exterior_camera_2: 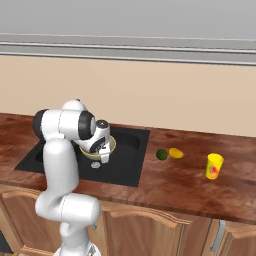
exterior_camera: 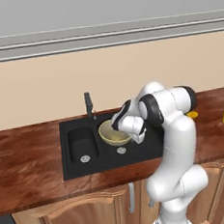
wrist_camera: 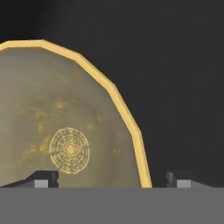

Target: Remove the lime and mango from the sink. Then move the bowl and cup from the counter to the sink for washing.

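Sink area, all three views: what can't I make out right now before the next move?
- Wide olive-tan bowl in the black double-basin sink: the white arm covers its right side in the left base view and most of it in the right base view.
- Small yellow-orange oval mango: partly hidden behind the arm in the left base view.
- Hand view: whether the bowl rests flat is unclear; its left part is cut off by the edge.
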You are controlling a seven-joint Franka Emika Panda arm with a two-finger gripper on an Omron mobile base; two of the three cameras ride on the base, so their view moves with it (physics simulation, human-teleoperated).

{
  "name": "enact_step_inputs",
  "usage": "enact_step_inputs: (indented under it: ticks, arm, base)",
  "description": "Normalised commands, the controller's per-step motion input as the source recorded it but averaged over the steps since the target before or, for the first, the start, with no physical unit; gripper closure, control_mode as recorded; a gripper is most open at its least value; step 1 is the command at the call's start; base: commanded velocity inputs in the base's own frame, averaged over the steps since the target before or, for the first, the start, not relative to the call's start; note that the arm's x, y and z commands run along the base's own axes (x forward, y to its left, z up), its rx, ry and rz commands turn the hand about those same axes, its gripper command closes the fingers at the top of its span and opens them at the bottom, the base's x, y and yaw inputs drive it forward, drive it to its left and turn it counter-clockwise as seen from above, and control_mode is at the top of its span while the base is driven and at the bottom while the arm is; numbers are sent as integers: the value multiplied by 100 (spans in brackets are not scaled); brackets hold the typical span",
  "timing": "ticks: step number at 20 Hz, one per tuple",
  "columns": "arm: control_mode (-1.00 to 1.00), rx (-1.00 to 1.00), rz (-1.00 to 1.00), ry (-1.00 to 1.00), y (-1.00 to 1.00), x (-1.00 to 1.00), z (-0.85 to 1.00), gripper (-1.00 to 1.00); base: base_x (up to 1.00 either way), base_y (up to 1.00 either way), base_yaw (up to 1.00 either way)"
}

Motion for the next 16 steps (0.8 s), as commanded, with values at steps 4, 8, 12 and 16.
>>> enact_step_inputs:
  ticks: [4, 8, 12, 16]
  arm:
    - [-100, 0, 0, 0, -3, -12, 20, -100]
    - [-100, -1, 0, 0, -6, -13, 24, -100]
    - [-100, 0, 0, 0, -11, -14, 27, -100]
    - [-100, 0, 0, 0, -11, -15, 26, -100]
  base:
    - [0, 0, 0]
    - [0, 0, 0]
    - [0, 0, 0]
    - [0, 0, 0]
